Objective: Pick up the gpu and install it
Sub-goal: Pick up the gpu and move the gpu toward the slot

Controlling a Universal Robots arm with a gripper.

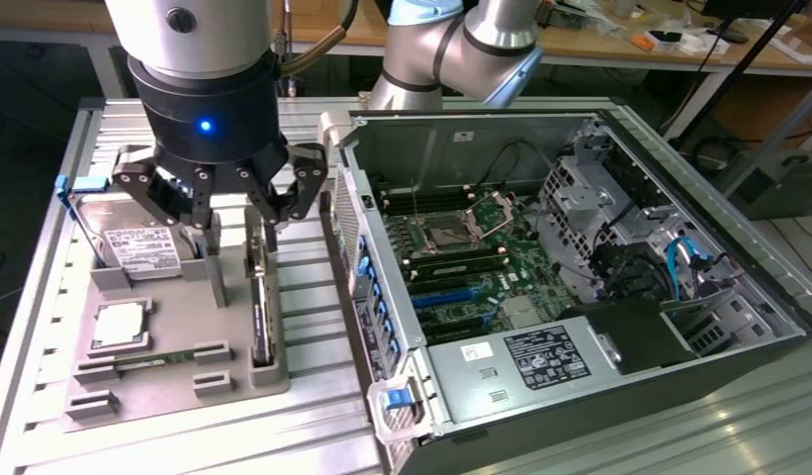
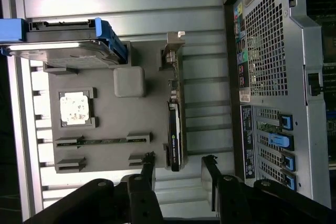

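At the exterior view's left, a grey tray [image 1: 168, 396] sits on a slatted metal table [image 1: 314, 426]. The tray holds a hard drive [image 1: 141, 247] propped at its far end, a processor chip [image 1: 120, 327] lying flat, and a narrow memory stick [image 1: 148, 358] nearer the front. Along the tray's right edge the graphics card [image 1: 259, 322] stands on its long edge in a slot, its metal bracket at the far end. The gripper [image 1: 240, 223] hangs right over it. In the wrist view the fingers [image 2: 148, 163] are spread apart on either side of the card's end without touching it, so nothing is held. Just beside the tray, to the right, a computer case [image 1: 564, 277] lies open, its motherboard exposed.
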